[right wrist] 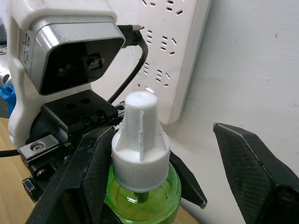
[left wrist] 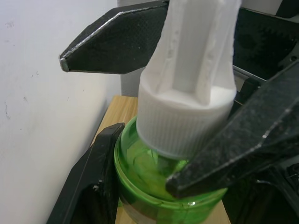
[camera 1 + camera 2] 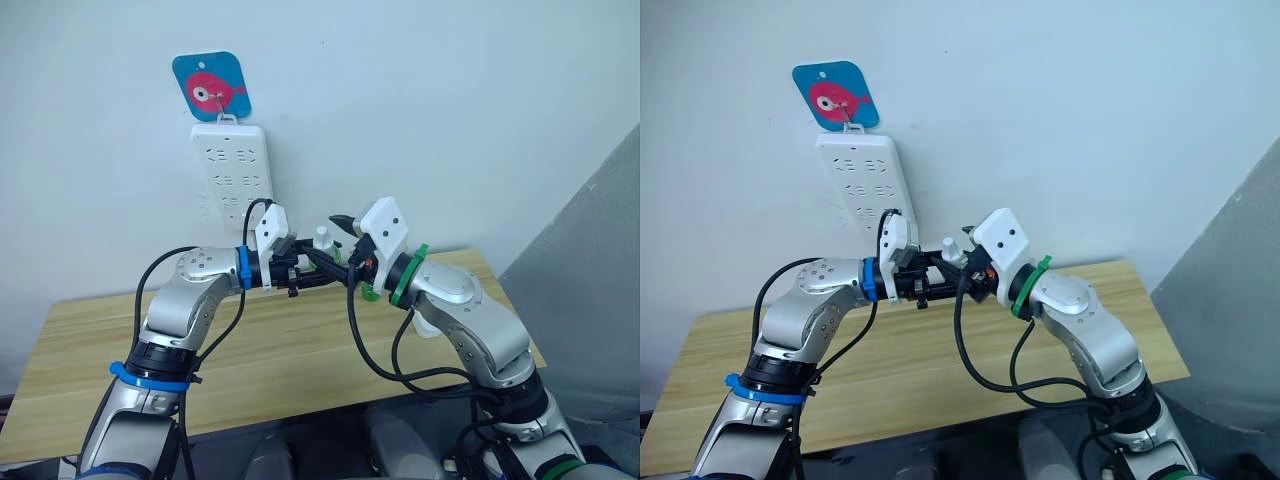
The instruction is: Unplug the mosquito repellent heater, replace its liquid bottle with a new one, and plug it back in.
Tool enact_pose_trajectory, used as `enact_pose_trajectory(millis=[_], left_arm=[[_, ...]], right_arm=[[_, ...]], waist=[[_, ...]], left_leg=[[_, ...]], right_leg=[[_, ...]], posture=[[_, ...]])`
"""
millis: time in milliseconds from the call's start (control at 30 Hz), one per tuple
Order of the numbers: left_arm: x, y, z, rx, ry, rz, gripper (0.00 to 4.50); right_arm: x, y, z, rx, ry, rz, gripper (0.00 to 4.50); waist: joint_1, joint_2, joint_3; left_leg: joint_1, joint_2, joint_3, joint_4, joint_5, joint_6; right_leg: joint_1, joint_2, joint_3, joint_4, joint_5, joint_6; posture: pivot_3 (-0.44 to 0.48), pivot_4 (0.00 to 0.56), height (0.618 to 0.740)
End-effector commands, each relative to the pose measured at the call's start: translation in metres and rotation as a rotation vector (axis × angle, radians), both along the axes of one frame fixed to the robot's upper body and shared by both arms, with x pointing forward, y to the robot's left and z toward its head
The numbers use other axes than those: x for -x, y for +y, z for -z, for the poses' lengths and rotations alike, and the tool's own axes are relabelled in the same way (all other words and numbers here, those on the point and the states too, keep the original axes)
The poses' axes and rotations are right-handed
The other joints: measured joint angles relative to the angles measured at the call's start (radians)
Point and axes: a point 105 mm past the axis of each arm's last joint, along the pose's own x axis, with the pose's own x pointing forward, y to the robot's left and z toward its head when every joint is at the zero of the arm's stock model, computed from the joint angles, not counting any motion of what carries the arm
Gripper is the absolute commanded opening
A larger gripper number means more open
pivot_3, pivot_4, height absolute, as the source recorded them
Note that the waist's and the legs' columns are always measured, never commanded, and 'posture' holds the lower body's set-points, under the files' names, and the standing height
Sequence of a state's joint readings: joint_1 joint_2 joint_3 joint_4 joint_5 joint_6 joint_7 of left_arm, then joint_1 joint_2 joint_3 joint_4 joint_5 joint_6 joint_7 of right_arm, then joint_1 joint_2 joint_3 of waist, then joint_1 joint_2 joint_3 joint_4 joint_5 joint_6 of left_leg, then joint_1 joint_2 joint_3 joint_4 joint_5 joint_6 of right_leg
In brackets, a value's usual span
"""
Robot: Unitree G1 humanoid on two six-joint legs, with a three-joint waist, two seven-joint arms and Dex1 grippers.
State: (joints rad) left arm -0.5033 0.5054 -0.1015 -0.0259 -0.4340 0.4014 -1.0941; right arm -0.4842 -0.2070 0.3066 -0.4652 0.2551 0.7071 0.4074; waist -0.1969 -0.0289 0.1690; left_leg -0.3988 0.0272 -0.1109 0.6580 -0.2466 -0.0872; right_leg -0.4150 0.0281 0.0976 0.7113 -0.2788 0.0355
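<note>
On the left, the power strip (image 3: pixel 232 172) is hanging on the wall under a blue fish hook plate (image 3: pixel 211 87), every socket I can make out sitting bare; the heater itself I cannot pick out anywhere. Moving across, the left gripper (image 3: pixel 300 272) is holding the green liquid bottle (image 2: pixel 154 179) up above the wooden table (image 3: pixel 270 350), just in front of the wall, most likely so the other arm can work on its top. Its fingers (image 2: pixel 100 172) are clamping the bottle's green body from both sides, as the left wrist view shows. The white ribbed cap (image 1: pixel 138 154) is standing upright and looks to be on. Over to the right, the right gripper (image 1: pixel 161 170) is reaching in around that cap, its fingers (image 1: pixel 250 158) spread wide: one looks close against the bottle, the other well off it, gripping nothing.
</note>
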Motion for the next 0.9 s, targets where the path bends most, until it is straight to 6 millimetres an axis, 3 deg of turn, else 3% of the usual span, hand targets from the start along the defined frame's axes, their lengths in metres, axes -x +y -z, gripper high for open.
enact_pose_trajectory(millis=[33,200,333,533,700,900], left_arm=[[0.002,0.001,-0.006,0.01,-0.042,0.007,2.32],[0.002,0.001,-0.006,0.012,-0.04,0.003,2.32],[0.006,0.001,-0.005,0.002,-0.038,0.028,2.32],[0.022,0.002,0.002,-0.097,-0.102,0.192,2.32],[0.019,-0.002,-0.004,-0.09,-0.146,0.205,2.32],[0.017,-0.004,-0.004,-0.057,-0.126,0.164,2.32]], right_arm=[[0.005,0.002,-0.017,-0.055,-0.057,-0.031,2.9],[0.012,0.007,-0.017,-0.061,-0.052,-0.088,1.18],[0.019,0.008,-0.017,-0.031,-0.033,-0.245,1.11],[0.023,-0.011,-0.022,0.23,-0.025,-0.658,1.11],[0.018,-0.017,-0.024,0.299,0.035,-0.735,1.11],[0.009,-0.022,-0.037,0.205,-0.007,-0.593,3.07]], waist=[[0.0,0.0,0.0],[0.0,0.0,0.0],[0.0,0.0,0.0],[-0.002,0.0,0.0],[-0.002,0.0,0.0],[0.0,0.0,0.0]], left_leg=[[0.0,0.0,0.0,0.0,0.0,0.0],[0.0,0.0,0.0,0.0,0.0,0.0],[0.0,0.0,0.0,0.0,0.0,0.0],[0.001,0.0,0.0,0.0,0.0,0.0],[0.001,0.0,0.0,-0.001,0.0,0.0],[0.0,0.0,0.0,-0.001,0.0,0.0]], right_leg=[[0.0,0.0,0.0,0.0,0.0,0.0],[0.0,0.0,0.0,0.0,0.0,0.0],[0.0,0.0,0.0,0.0,0.0,0.0],[0.001,0.0,0.0,-0.001,0.0,0.0],[0.001,0.0,-0.001,-0.003,0.001,-0.001],[0.001,0.0,-0.001,-0.003,0.001,-0.001]], posture=[[-0.205,0.09,0.736],[-0.203,0.09,0.736],[-0.207,0.092,0.736],[-0.21,0.093,0.736],[-0.192,0.093,0.736],[-0.192,0.1,0.736]])
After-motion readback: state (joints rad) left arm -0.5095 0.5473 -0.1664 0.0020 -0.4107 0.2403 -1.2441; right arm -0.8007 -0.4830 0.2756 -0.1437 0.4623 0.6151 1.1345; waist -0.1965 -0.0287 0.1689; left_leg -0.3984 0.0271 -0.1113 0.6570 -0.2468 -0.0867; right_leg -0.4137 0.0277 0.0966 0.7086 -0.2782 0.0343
